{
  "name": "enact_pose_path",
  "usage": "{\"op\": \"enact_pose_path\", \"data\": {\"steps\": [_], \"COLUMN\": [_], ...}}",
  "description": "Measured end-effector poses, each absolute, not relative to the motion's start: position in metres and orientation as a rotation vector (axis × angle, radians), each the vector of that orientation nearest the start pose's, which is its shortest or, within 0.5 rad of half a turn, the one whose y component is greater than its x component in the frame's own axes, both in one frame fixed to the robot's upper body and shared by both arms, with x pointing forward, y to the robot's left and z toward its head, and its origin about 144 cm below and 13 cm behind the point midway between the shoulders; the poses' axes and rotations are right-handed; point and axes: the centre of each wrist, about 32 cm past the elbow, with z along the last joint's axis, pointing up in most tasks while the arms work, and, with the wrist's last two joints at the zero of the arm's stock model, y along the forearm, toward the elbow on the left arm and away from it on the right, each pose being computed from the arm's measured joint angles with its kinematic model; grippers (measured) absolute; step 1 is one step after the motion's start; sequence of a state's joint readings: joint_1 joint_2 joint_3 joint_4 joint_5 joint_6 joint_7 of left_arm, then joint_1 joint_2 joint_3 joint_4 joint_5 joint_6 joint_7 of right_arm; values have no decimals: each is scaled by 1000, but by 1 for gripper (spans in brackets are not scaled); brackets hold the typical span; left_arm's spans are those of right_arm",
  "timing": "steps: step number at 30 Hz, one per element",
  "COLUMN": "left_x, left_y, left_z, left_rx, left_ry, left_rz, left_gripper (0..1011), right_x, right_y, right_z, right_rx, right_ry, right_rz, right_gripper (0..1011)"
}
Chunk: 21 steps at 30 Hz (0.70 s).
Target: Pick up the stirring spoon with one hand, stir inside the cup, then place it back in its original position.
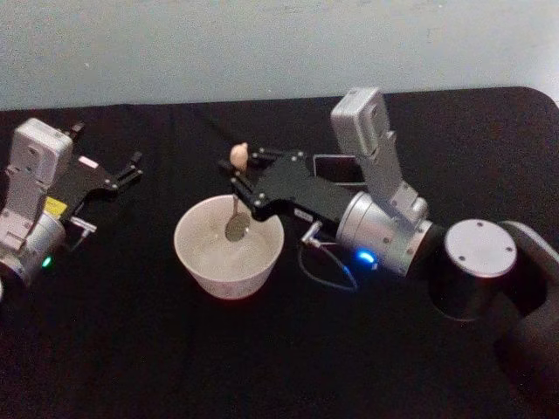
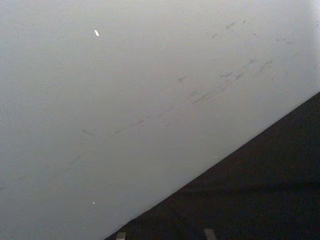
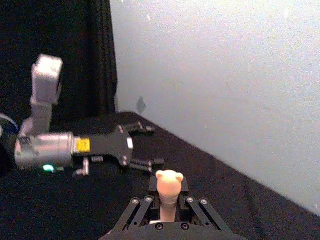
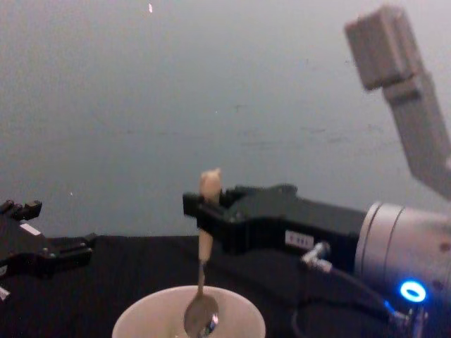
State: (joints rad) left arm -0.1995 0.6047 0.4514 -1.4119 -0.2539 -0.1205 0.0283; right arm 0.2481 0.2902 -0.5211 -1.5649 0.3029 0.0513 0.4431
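The cream-white cup stands on the black table in front of me. My right gripper is above the cup's far rim, shut on the stirring spoon's cream handle. The spoon hangs upright. Its shiny bowl sits down inside the cup, and the little animal knob sticks up above the fingers. A dark square holder shows behind the right wrist, partly hidden by it. My left gripper rests open at the far left, away from the cup.
The black cloth covers the table up to a pale wall at the back. My right arm's silver wrist and a loose cable lie just right of the cup. Open table lies in front of the cup.
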Motion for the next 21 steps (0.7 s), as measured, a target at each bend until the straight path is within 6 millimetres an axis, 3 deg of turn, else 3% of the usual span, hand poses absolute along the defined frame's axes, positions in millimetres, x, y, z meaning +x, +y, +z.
{"op": "enact_pose_path", "data": {"steps": [13, 21], "left_x": [489, 489], "left_y": [310, 310], "left_z": [1140, 1140], "left_rx": [305, 304], "left_ry": [-285, -285], "left_rz": [1248, 1248], "left_gripper": [1001, 1001], "right_x": [488, 488], "right_y": [-172, -191], "right_z": [1226, 1245], "right_rx": [75, 119], "right_ry": [-123, -176], "right_rz": [-635, -744], "right_gripper": [212, 212]}}
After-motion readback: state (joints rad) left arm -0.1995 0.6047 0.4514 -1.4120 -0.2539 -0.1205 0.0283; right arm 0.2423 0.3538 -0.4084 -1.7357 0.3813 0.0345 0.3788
